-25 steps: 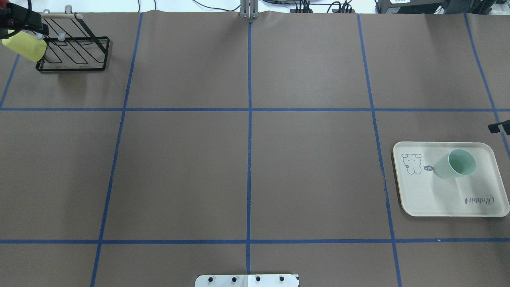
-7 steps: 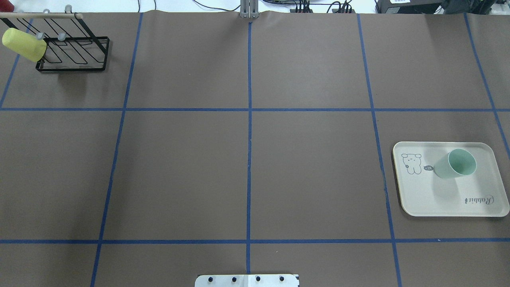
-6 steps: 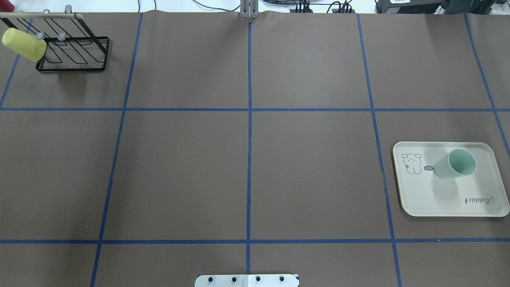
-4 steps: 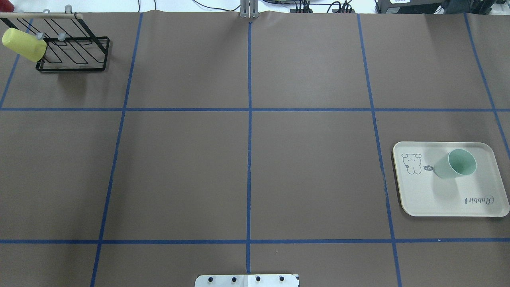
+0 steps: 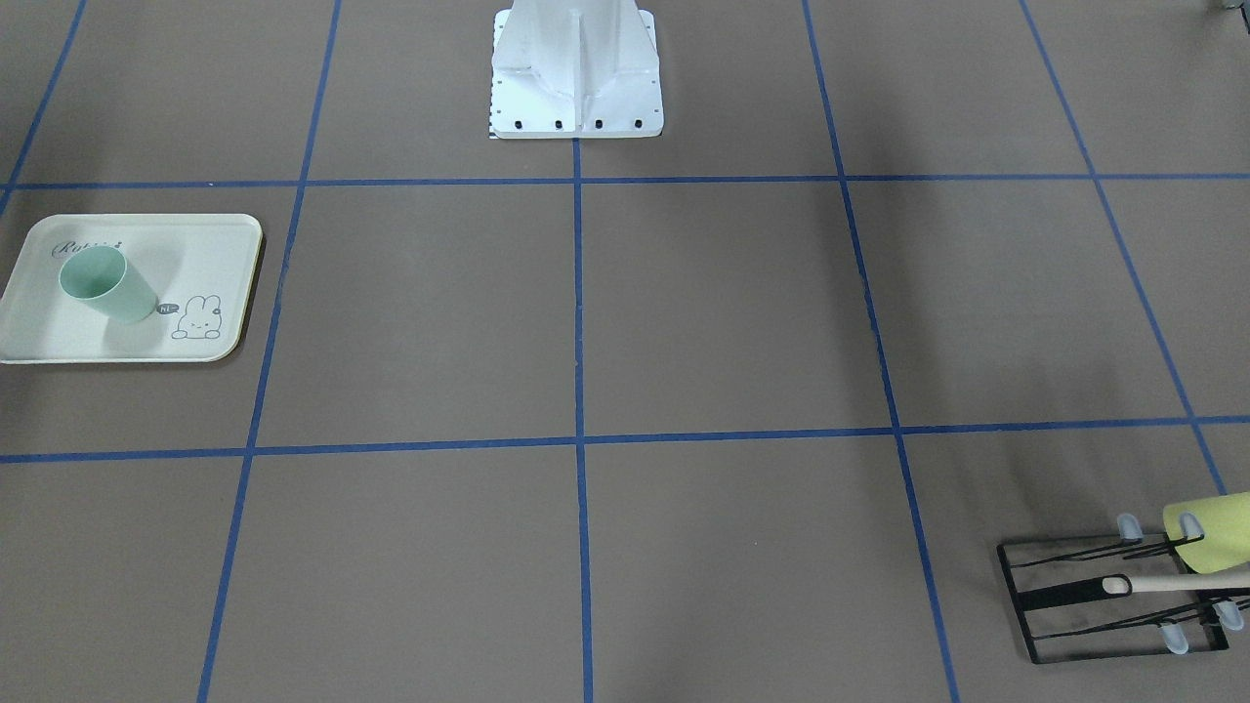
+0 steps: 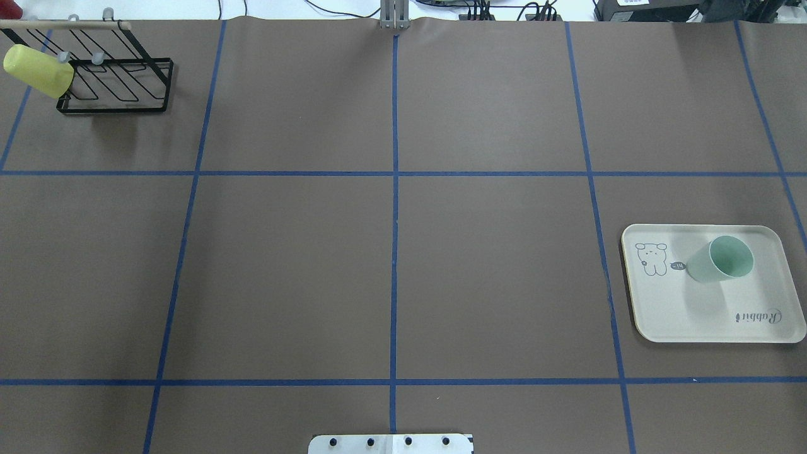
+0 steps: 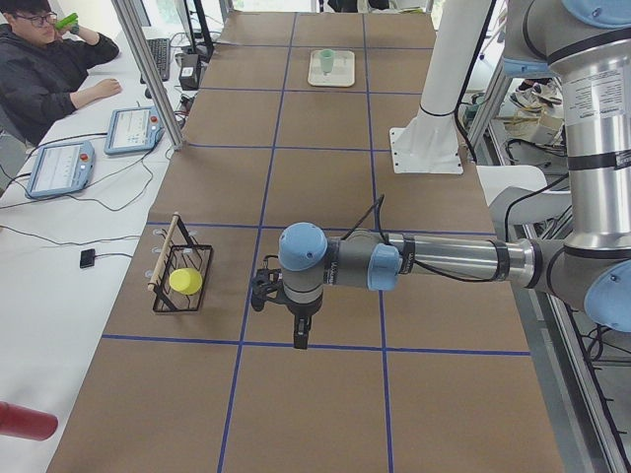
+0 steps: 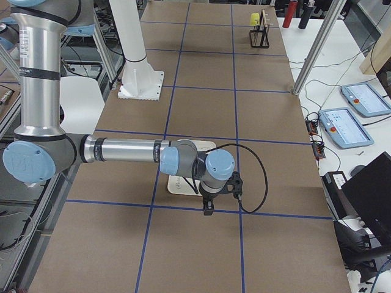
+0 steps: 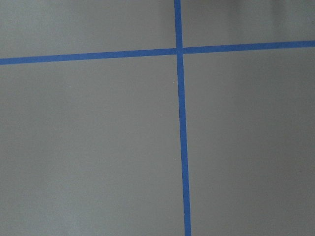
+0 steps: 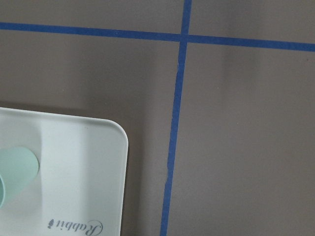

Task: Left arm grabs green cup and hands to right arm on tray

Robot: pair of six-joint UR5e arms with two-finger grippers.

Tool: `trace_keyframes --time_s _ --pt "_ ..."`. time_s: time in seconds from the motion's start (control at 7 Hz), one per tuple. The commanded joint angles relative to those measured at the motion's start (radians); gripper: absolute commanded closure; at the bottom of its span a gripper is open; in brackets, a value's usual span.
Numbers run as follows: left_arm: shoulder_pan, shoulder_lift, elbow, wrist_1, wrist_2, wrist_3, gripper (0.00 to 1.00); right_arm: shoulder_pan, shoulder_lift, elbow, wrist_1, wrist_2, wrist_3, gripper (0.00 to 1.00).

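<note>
Placement looks finished in the front-facing view: small pale mint-green plastic cup (image 5: 103, 283) stands upright, mouth up, on cream rectangular plastic tray (image 5: 200, 244), just beside the bunny drawing (image 5: 198, 319), no arm over it. Black wire rack (image 5: 1074, 596) carries a tilted yellow-green plastic cup (image 5: 1216, 532) at the opposite corner of the brown table (image 5: 684, 312), well apart; likely a distractor.

Overhead: same layout, neither arm in frame.

Left side view: left arm (image 7: 444, 261) stretched low over the table, left end effector (image 7: 298, 333) pointing down not far from the rack, well apart from the tray. Released or clenched, cannot tell.

Right side view: right arm (image 8: 122, 149) hides the cup. Right end effector (image 8: 208, 206) hangs just beside the tray's edge; finger state cannot tell.

Left wrist: bare table and blue tape (image 9: 181, 147) only.

Right wrist: tray corner and the cup's side at frame edge, so this camera sits off the tray, clear of the cup.
</note>
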Motion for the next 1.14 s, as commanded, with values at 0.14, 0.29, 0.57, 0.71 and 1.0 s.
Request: trace_keyframes --time_s 0.14,0.29,0.57,0.71,1.0 --pt "0.0 -0.002 -0.001 0.0 -0.001 -0.001 0.0 0.001 0.003 0.026 0.017 0.0 0.001 0.01" --pt "0.0 -0.002 -0.001 0.0 -0.001 -0.001 0.0 0.001 0.005 0.024 0.017 0.0 0.001 0.01" --pt "0.0 0.003 0.006 0.0 -0.001 0.0 0.0 0.001 0.006 0.021 0.017 0.0 0.001 0.01" --pt "-0.002 0.005 0.005 0.0 -0.001 0.0 0.0 0.001 0.006 0.021 0.017 0.0 0.001 0.01" --pt "0.0 0.002 0.008 0.0 -0.001 0.0 0.0 0.001 0.008 0.02 0.017 0.0 0.001 0.01"
